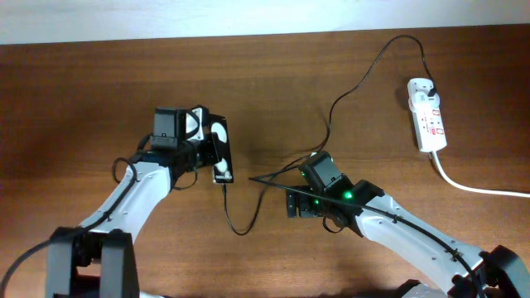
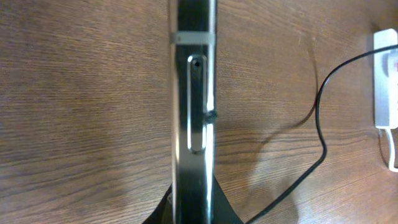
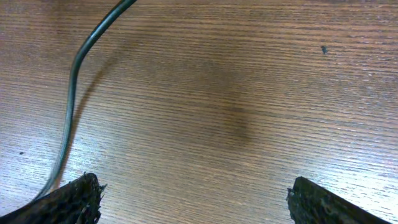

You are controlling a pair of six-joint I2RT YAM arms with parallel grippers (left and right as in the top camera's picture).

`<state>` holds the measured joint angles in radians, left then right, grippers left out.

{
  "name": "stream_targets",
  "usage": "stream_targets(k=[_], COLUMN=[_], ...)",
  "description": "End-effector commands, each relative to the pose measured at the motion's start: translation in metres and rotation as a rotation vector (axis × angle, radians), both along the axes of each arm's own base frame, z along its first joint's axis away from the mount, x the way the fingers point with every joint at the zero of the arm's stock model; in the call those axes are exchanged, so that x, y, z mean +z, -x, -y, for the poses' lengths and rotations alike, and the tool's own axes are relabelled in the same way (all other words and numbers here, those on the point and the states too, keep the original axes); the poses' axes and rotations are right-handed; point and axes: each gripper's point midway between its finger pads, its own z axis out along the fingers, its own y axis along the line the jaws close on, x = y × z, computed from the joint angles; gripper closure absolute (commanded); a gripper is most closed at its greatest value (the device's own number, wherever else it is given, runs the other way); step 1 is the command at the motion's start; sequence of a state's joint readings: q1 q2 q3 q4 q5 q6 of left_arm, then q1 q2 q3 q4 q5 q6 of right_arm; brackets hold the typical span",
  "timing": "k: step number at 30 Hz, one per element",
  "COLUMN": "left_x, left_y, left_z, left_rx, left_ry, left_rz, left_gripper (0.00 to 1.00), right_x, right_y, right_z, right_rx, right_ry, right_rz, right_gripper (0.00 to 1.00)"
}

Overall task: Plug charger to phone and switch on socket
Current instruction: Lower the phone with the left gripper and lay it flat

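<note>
Overhead, we see the left gripper (image 1: 207, 151) pinching the phone (image 1: 222, 145) left of centre. The thin black charger (image 1: 363, 77) runs from its near end to the white socket (image 1: 427, 116) far right. Left wrist alone shows the phone's glossy slotted edge. Right wrist shows the right gripper (image 3: 199, 202) spread, its mesh-textured pads (image 3: 68, 202) above the grained wooden table (image 3: 236, 93).

I read a brown wood-grain table (image 1: 83, 99). A white socket (image 1: 428, 114) lies flat at the far right, and its thick white cord (image 1: 472, 186) trails off the right edge. The thin black charger cable (image 3: 70, 99) snakes over the wood from the socket toward the centre, looping near the front.
</note>
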<state>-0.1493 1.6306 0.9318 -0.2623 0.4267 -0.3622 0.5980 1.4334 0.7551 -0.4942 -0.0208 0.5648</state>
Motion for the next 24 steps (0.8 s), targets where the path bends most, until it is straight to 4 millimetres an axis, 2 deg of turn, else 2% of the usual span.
stream_targets(k=[1, 4, 7, 10, 18, 24], left_x=[-0.007, -0.027, -0.032, -0.039, -0.042, -0.048], left_y=[-0.007, -0.007, -0.007, -0.008, -0.005, 0.000], left_z=[0.006, 0.006, 0.006, -0.006, -0.006, -0.014], left_rx=[-0.023, -0.020, -0.017, 0.023, 0.021, 0.041], left_ry=[-0.016, -0.019, -0.025, -0.091, -0.098, -0.139], left_rz=[0.001, -0.039, -0.047, -0.056, -0.066, -0.093], left_gripper=[1.00, 1.00, 1.00, 0.97, 1.00, 1.00], right_x=[0.004, 0.005, 0.004, 0.004, 0.004, 0.004], right_y=[-0.002, -0.003, -0.001, -0.001, -0.001, -0.001], right_z=[0.001, 0.001, 0.002, 0.002, 0.002, 0.002], right_rx=[-0.007, -0.007, -0.007, -0.007, -0.007, -0.007], right_ry=[-0.004, -0.007, -0.001, -0.001, -0.001, -0.001], right_rz=[0.015, 0.019, 0.011, 0.011, 0.010, 0.010], right_gripper=[0.01, 0.01, 0.01, 0.01, 0.01, 0.01])
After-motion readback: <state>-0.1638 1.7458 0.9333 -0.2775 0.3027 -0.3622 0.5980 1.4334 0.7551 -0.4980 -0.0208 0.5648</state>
